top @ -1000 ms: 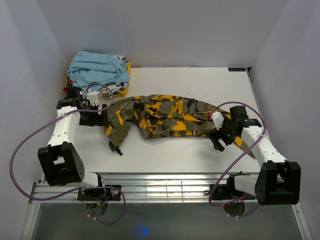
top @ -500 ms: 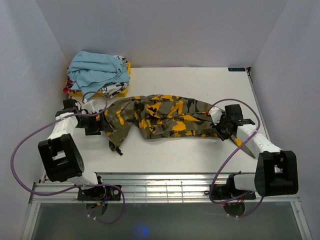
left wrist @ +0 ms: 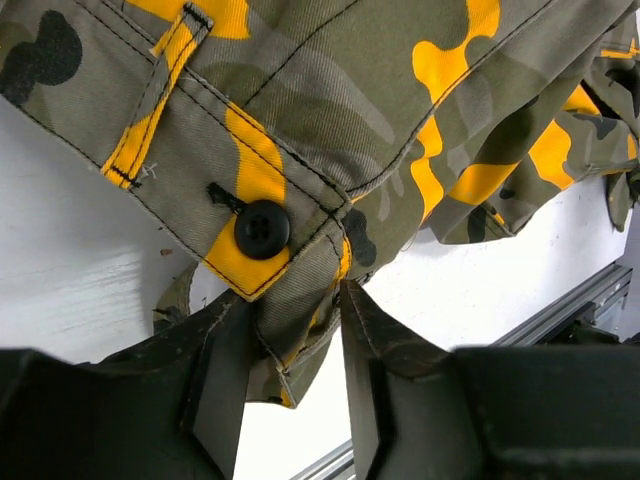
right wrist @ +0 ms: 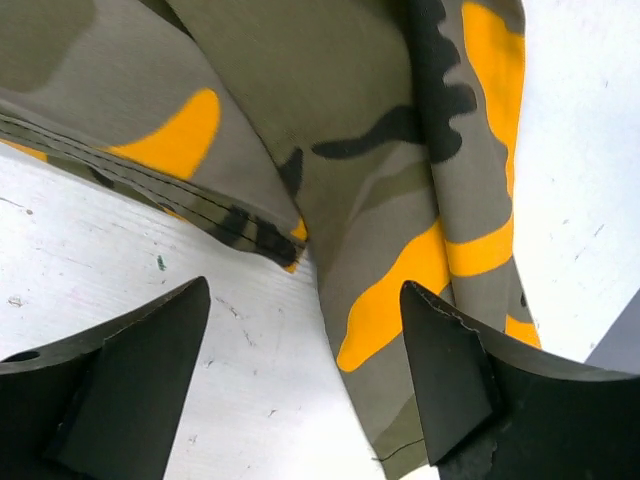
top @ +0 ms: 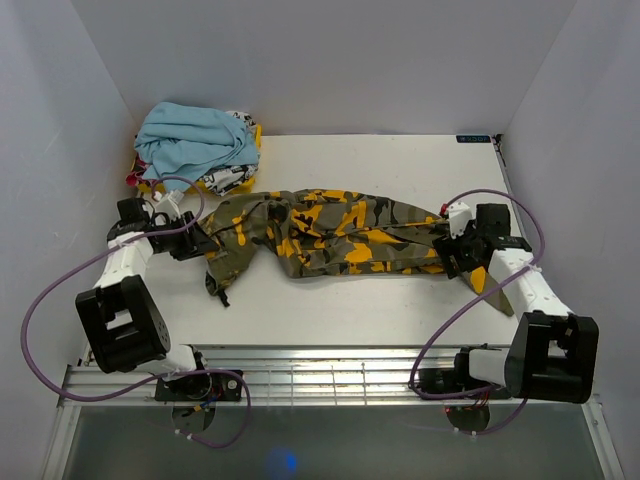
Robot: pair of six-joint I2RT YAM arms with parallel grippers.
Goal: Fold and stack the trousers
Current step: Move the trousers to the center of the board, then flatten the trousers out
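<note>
Across the middle of the desk (top: 400,160) lie the camouflage trousers (top: 330,230), stretched from left to right in a rumpled band, olive with yellow-orange and black blotches. Their waist end is on my left, bunched and partly folded over itself, and the leg ends reach towards my right.

My left fingers (top: 200,246) are at that waist end, low over the desk, and they are partly open around the cloth. From my left wrist I see a corner of the waistband between the two dark fingers. Just above that corner sits a black button (left wrist: 262,228) on a yellow patch. Farther up the band is a belt loop (left wrist: 160,100) edged with black stitching. Beyond the corner the rest of the cloth lies in loose folds over the white surface.

My right fingers (top: 452,257) are at the leg end and stand wide apart, gripping nothing. From my right wrist, a trouser leg runs down between them, nearer the right-hand finger, with bare desk showing beside the left-hand one. Whether the tips touch the cloth I cannot tell.

At the far left corner of the desk, near the waist end, sits a heap of other clothes: a light blue garment (top: 195,140) on top and a yellow and white printed garment (top: 228,182) under its near edge.
</note>
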